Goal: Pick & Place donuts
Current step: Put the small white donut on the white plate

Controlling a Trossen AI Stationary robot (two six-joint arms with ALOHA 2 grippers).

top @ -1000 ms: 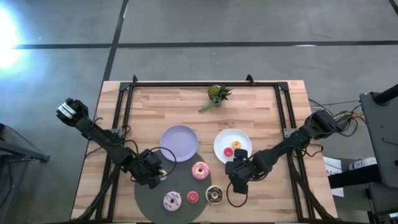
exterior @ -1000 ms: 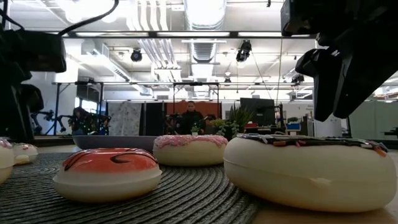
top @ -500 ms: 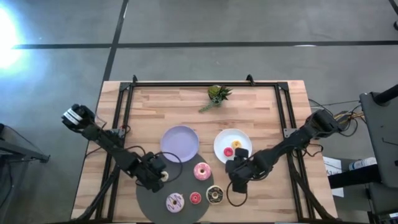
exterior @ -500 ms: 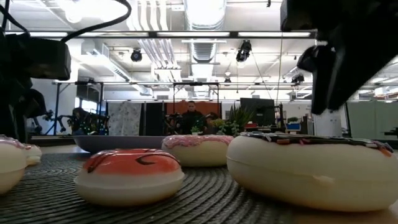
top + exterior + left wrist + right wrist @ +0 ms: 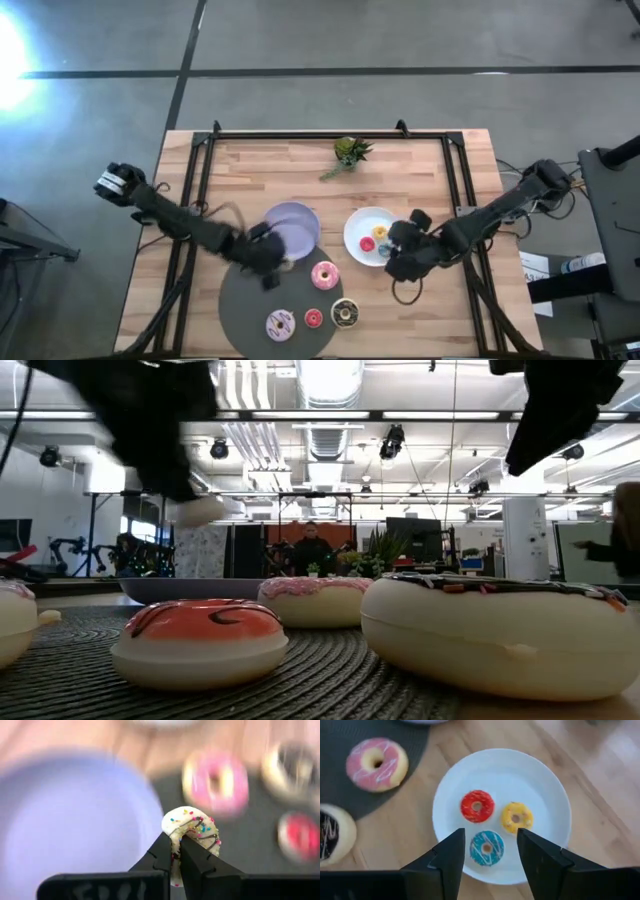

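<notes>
3 donuts (image 5: pixel 487 848) on right plate (image 5: pixel 545 790)

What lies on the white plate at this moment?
The white plate holds three donuts: a red donut, a yellow donut and a teal donut. The open right gripper hovers above, hiding part of the plate's rim.

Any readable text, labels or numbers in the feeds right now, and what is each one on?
Nothing can be read with confidence.
Left gripper, shut on the white sprinkled donut: raised lettering on its base, too blurred to read.
Right gripper, open over the white plate: no markings.
Donuts, plates and mat: no text.
Room behind the table: signs too small to read.
</notes>
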